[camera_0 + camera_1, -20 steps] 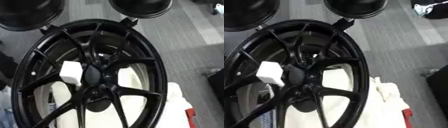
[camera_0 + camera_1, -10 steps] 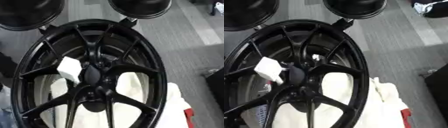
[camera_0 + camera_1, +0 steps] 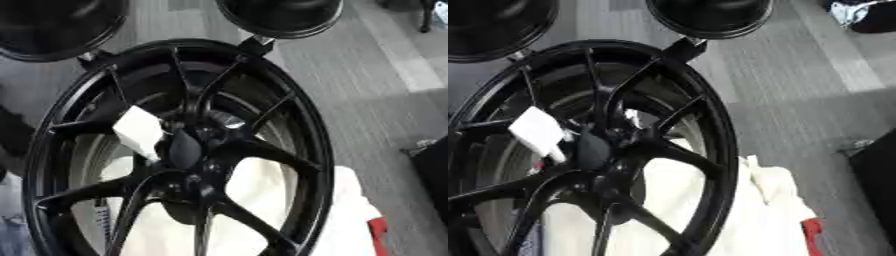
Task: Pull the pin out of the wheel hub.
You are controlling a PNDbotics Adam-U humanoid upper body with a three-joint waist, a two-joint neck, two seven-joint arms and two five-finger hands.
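A large black wheel rim (image 3: 311, 150) with thin spokes fills the left and middle of both views, leaning over a white cloth. Its dark hub (image 3: 186, 148) sits at the centre where the spokes meet. A white block-shaped piece (image 3: 138, 131) lies tilted against the hub's left side, between two spokes; in the right eye view the same white piece (image 3: 538, 132) shows further left. I cannot make out a pin apart from this white piece. Neither of my hands shows in either view.
Two black round objects (image 3: 52, 25) (image 3: 280, 15) stand behind the rim at the top. A white cloth (image 3: 350, 210) with a red item (image 3: 376, 235) lies at the lower right. Grey floor (image 3: 385, 90) stretches to the right, with a dark object (image 3: 433, 170) at the right edge.
The white piece by the hub has tilted and sits slightly higher. The rim has turned, while the camera has hardly moved.
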